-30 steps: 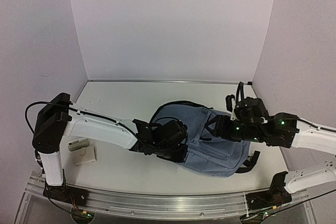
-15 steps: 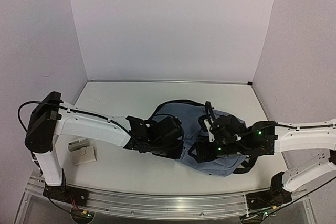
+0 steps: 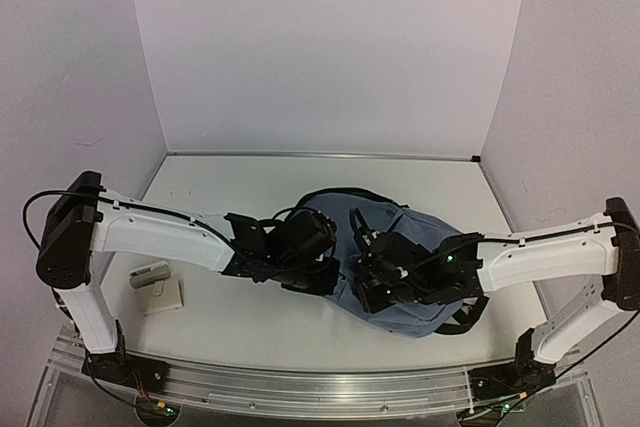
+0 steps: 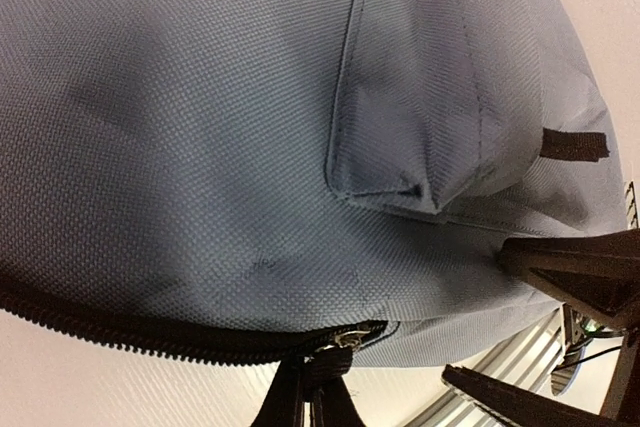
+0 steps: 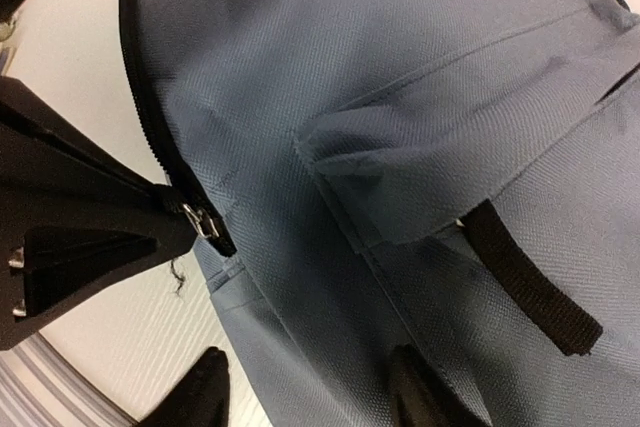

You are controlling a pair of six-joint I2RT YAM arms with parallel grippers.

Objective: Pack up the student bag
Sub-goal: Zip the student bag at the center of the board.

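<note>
Left wrist view: left gripper point(image 4: 318, 367) pinches the zip pull point(image 4: 338, 339) of the student bag point(image 4: 200, 147), which lies on the table point(image 3: 230, 197). Right gripper point(image 5: 305, 387) stands spread over the fabric; unanchored, the bag could slide and the zip jam.

Bright even light, soft shadows, top cam slightly grainy, wrist cams sharp

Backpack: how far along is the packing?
Done: unclear, since the inside of the backpack is hidden. In hand: the left hand is shut on the zipper pull at the bag's edge. The right hand, fingers apart, sits below the front pocket. Left: a small grey item and a pale block lie on the table, probably unpacked.
</note>
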